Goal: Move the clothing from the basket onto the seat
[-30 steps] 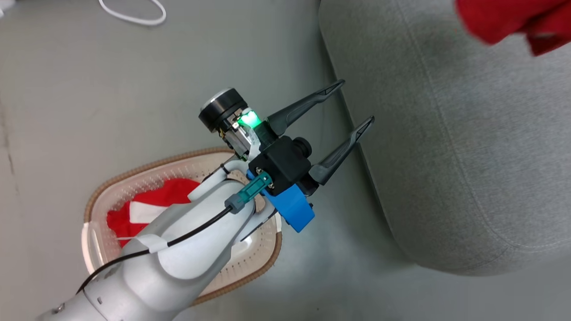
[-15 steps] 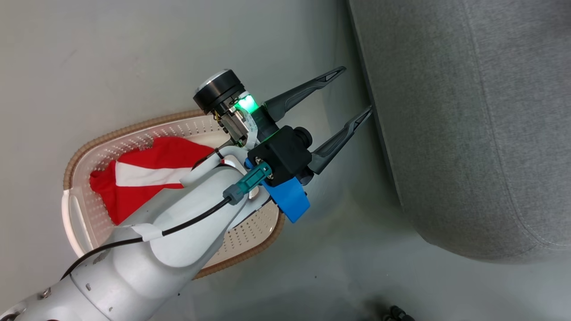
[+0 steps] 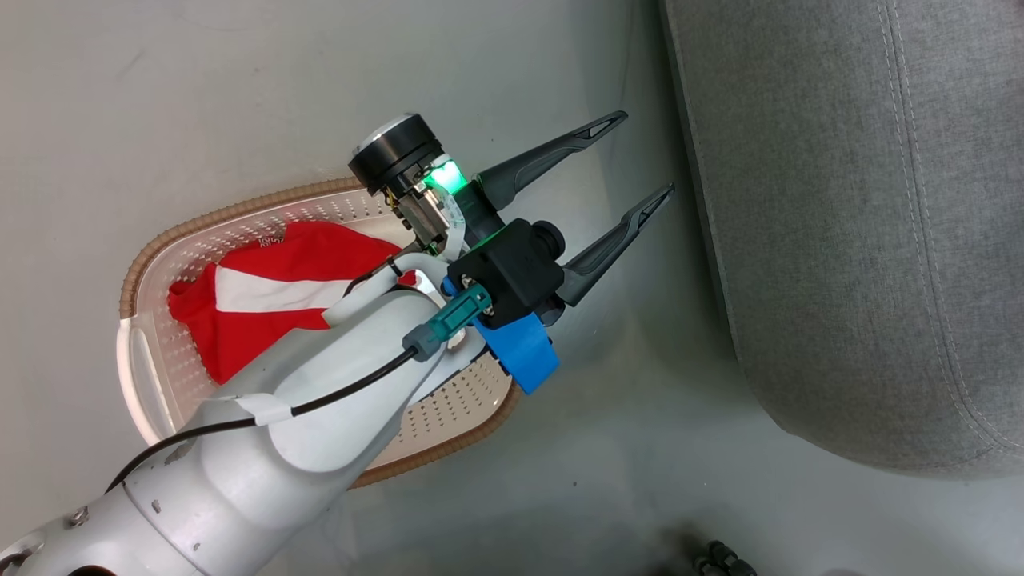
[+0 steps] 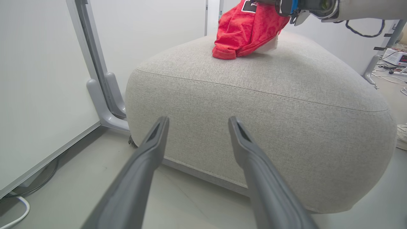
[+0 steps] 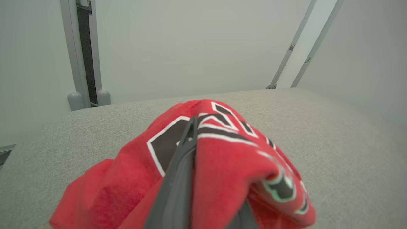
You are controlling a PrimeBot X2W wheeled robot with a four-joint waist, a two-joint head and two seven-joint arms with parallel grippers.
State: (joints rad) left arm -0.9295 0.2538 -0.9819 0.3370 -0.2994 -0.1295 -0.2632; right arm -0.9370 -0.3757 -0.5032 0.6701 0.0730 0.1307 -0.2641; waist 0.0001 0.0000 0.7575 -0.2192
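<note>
We look down from the head camera on a grey floor [image 3: 240,96]. The left gripper [image 3: 644,154] sits near the centre. Its two long dark fingers are spread wide apart, hold nothing, and point towards 2 o'clock. The fingertips hang over the floor just short of the light grey sofa [image 3: 840,240], which takes up the frame from 1 to 4 o'clock.

At 8 o'clock from that gripper, partly under the pale forearm [image 3: 320,432], stands the cream basket [image 3: 456,404] with its brown rim. In it lies the striped garment [image 3: 264,290], red with a broad white band, crumpled towards the basket's 10 o'clock side.

From the left wrist, we see the sofa's rounded end just beyond the open fingers. A white panel [image 4: 38,79] stands at 9 o'clock.

At 12 o'clock in that view, the red jersey [image 4: 244,31] hangs from the right gripper [image 5: 190,130], with its lowest fold touching the top of the sofa. From the right wrist, we see this gripper's fingers pressed together and clamped on the jersey. The cloth with its black-and-white lettering drapes over them, with the sofa's top below.
</note>
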